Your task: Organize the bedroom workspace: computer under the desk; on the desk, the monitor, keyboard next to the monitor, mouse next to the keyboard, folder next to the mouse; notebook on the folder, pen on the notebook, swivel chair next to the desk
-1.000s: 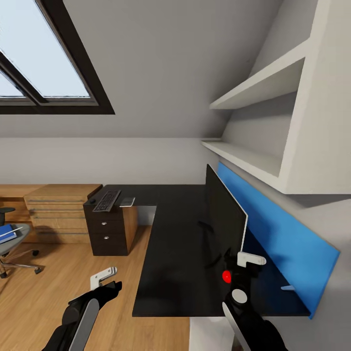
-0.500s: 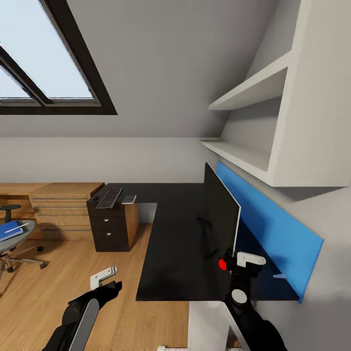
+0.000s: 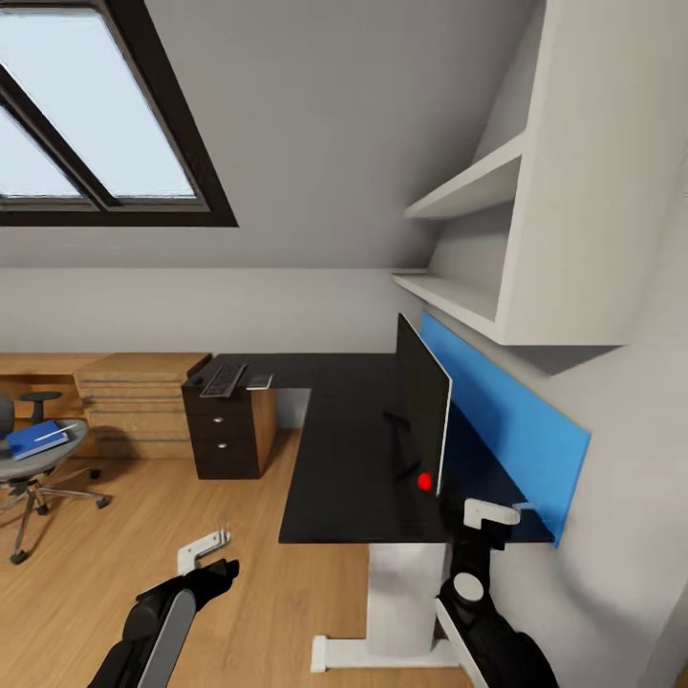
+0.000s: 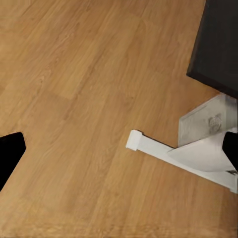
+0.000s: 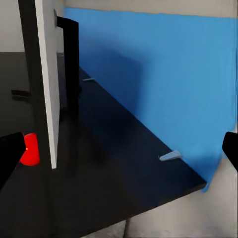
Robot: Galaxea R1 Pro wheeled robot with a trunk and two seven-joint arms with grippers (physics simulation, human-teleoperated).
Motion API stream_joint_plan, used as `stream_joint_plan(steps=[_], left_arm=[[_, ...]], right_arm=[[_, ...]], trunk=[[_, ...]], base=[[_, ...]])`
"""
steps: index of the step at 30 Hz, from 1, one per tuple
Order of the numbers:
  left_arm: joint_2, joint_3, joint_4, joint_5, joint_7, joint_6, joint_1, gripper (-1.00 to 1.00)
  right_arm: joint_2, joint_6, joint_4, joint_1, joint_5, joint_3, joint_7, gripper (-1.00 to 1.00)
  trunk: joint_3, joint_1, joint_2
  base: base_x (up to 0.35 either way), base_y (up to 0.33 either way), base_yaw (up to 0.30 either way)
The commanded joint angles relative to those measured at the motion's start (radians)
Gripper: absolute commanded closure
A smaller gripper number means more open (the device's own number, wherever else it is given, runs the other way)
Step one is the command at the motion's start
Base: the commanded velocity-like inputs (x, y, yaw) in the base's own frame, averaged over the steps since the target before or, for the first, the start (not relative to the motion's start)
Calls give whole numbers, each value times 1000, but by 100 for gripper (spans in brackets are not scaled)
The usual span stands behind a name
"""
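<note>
**Robot pulls back from the worktop**

The glossy black worktop (image 3: pixel 354 449) carries the monitor (image 3: pixel 423 416) just ahead of the right jaws (image 3: pixel 489 521), which stand wide. The keyboard (image 3: pixel 224 379) lies far ahead of the left jaws (image 3: pixel 208 556), also wide. The folder (image 3: pixel 36 440) rests on the swivel chair (image 3: pixel 38 463). Since a second ago the view has backed away, showing more wooden floor (image 3: pixel 143 535).

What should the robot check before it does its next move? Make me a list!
1. Monitor on the desk: ok.
2. Keyboard next to monitor: not ok, it lies at the desk's far end.
3. Folder on the desk: not ok, it lies on the chair.
4. Left gripper free: ok, open.
5. Right gripper free: ok, open.
6. Computer under desk: cannot tell.
</note>
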Motion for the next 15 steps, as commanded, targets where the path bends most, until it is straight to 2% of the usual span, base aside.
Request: stream_joint_plan(steps=[1,3,4,5,6,8,13,15], left_arm=[[0,1,17,10,8,2,-1,-100],[3,1,101,2,10,2,-1,-100],[20,0,373,-74,9,-126,-1,-100],[27,0,428,-92,9,-189,-1,-100],[30,0,456,-100,8,-222,-1,-100],[37,0,575,-120,8,-342,-1,-100],[43,-3,767,-133,4,-533,-1,-100],[48,-19,857,-143,-9,-644,-1,-100]], right_arm=[[0,-5,4,-1,-5,2,-5,-100],[1,-6,21,-1,-6,3,-6,-100],[12,-73,193,-1,-9,15,-5,-100],[19,-114,253,-1,-8,22,-5,-100],[22,-136,285,-1,-8,27,-5,-100],[30,-229,416,-1,-6,47,-4,-100],[35,-385,647,-1,-5,73,1,-100],[37,-474,767,-1,-6,77,48,-100]], trunk=[[-1,0,-1],[-1,0,-1],[-1,0,-1],[-1,0,-1],[-1,0,-1],[-1,0,-1],[-1,0,-1],[-1,0,-1]], base=[[-315,144,0],[-295,186,0],[-201,281,0],[-177,292,0],[-164,297,0],[-99,309,0],[-34,320,0],[-9,328,0]])
